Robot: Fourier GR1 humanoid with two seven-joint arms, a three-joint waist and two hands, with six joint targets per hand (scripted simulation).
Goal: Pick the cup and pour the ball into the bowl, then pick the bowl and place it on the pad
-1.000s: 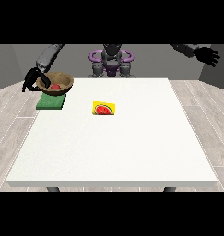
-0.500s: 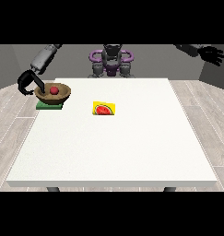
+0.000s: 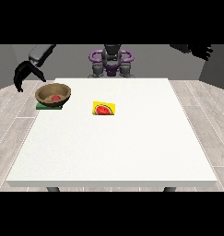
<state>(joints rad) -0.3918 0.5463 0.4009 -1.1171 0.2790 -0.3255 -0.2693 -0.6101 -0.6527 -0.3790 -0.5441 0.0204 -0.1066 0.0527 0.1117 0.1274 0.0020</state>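
**Bowl set on the pad, hand standing clear**

We see the brown bowl (image 3: 53, 93) sitting on the dark green pad (image 3: 49, 106) near the tabletop's (image 3: 118, 143) far corner at the view's left, with the red ball (image 3: 55, 98) lying inside it. That arrangement reads to us as the task's end state: ball in the bowl, bowl on the pad, nothing holding either.

The hand at the view's left (image 3: 24, 73) hangs just beyond the tabletop's edge, apart from the bowl. Its fingers curve downward and grasp nothing; whether they are relaxed or clenched we cannot tell from this distance. We judge it sits there because the bowl no longer needs support.

The hand at the view's right (image 3: 199, 50) is raised well away from everything, out of the work; its fingers are too small to read.

Near the middle lies a yellow card with a watermelon slice (image 3: 104, 109), flat and untouched. We can make out no cup anywhere on the tabletop.
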